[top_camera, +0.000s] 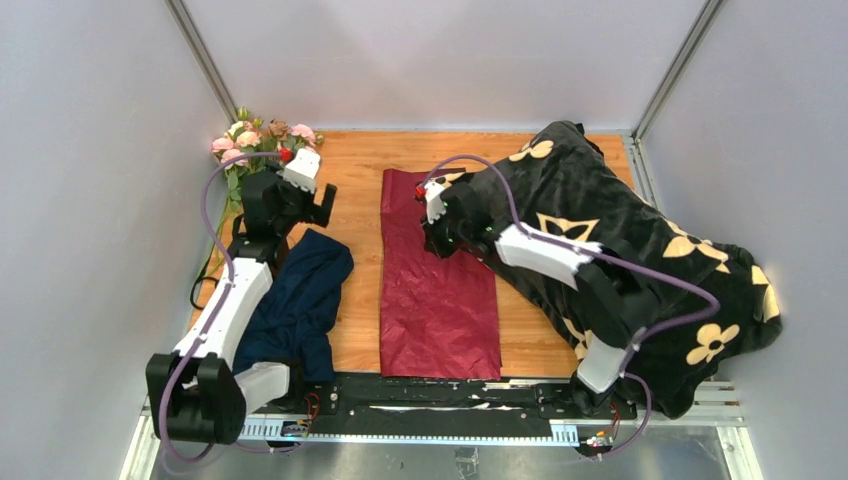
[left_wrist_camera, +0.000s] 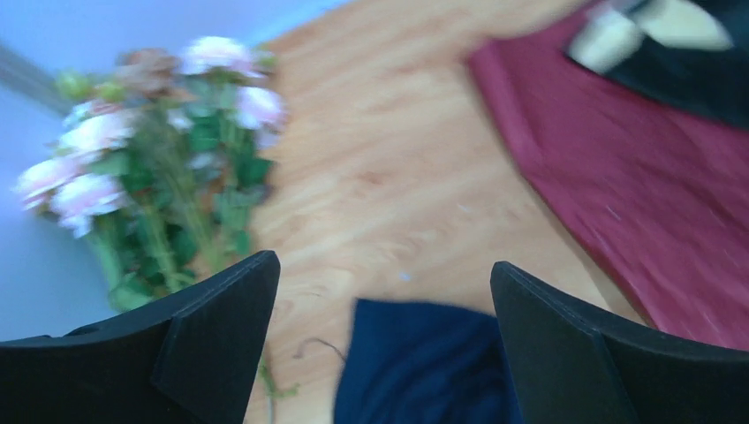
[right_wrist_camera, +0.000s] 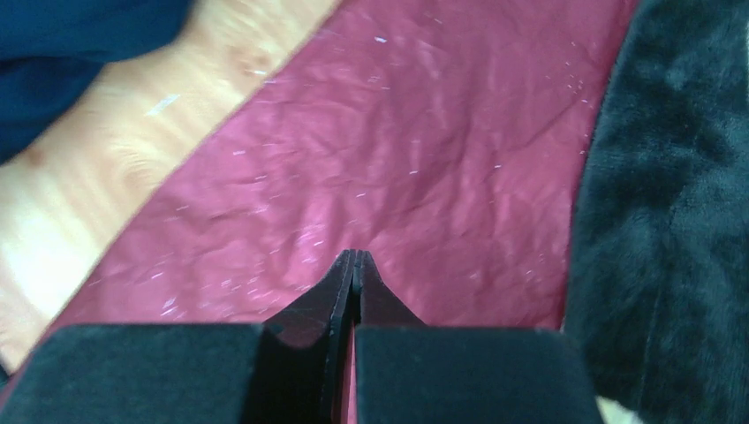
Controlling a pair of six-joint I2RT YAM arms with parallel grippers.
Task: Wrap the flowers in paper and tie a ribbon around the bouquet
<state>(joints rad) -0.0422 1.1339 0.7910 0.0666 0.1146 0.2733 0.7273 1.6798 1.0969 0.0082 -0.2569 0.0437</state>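
The flowers (top_camera: 262, 135), pale pink roses on green stems, lie in the table's far left corner against the wall; they show blurred in the left wrist view (left_wrist_camera: 159, 150). My left gripper (top_camera: 310, 210) hovers just right of them, open and empty (left_wrist_camera: 382, 265). The burgundy paper (top_camera: 435, 290) lies flat mid-table, also seen in the wrist views (left_wrist_camera: 654, 168) (right_wrist_camera: 397, 159). My right gripper (top_camera: 432, 240) hangs over the paper's far right part, shut, with nothing seen between its tips (right_wrist_camera: 355, 256). The ribbon is out of view.
A navy blue cloth (top_camera: 300, 300) lies crumpled left of the paper, below my left gripper (left_wrist_camera: 424, 362). A black blanket with cream flowers (top_camera: 620, 220) covers the table's right side, touching the paper's right edge (right_wrist_camera: 671, 221). Grey walls close in the left, back and right.
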